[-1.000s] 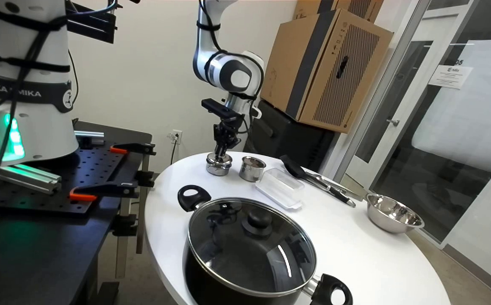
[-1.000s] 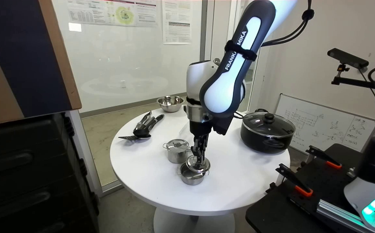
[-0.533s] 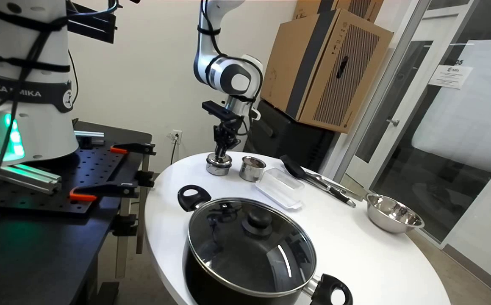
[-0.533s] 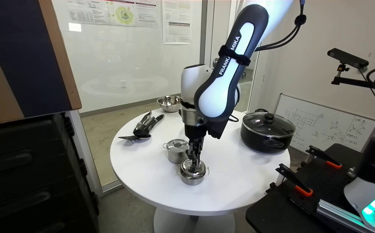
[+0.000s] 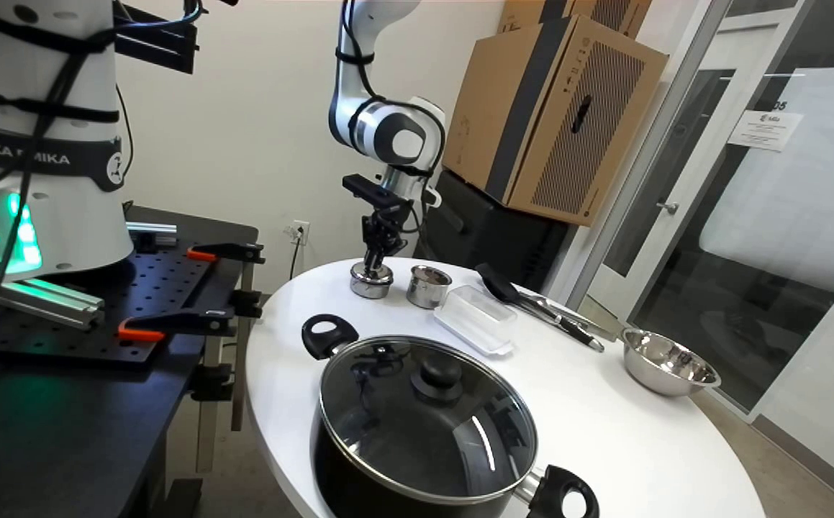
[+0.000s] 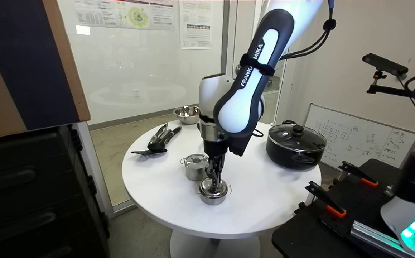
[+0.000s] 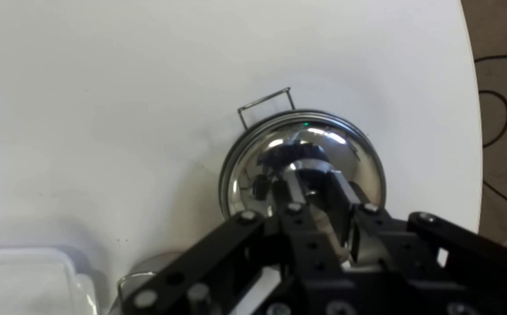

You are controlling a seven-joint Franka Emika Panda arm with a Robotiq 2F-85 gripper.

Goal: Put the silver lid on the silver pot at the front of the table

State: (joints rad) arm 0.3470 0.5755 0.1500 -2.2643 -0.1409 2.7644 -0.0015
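Note:
The small silver pot [image 6: 212, 200] stands upright near the table edge; it also shows in an exterior view [image 5: 369, 289]. The domed silver lid [image 6: 206, 187] lies on its rim and looks level. In the wrist view the lid [image 7: 345, 146] covers the pot's opening, with one wire handle [image 7: 263, 100] sticking out beside it. My gripper [image 7: 314, 177] points down at the lid's middle, with a narrow gap between the fingertips; it shows in both exterior views [image 5: 371, 267] [image 6: 216, 184]. It appears shut on the lid's knob, which is mostly hidden between the fingers.
A second silver pot [image 6: 195, 172] stands close beside, with a clear plastic box [image 5: 470, 324] near it. Black utensils [image 5: 532, 306], a steel bowl [image 5: 668, 363] and a large black pot with glass lid [image 5: 424, 417] share the round table [image 7: 104, 109].
The lid was tilted above the pot with part of the opening showing. My gripper has moved across and down with it, and the lid now sits level on the pot.

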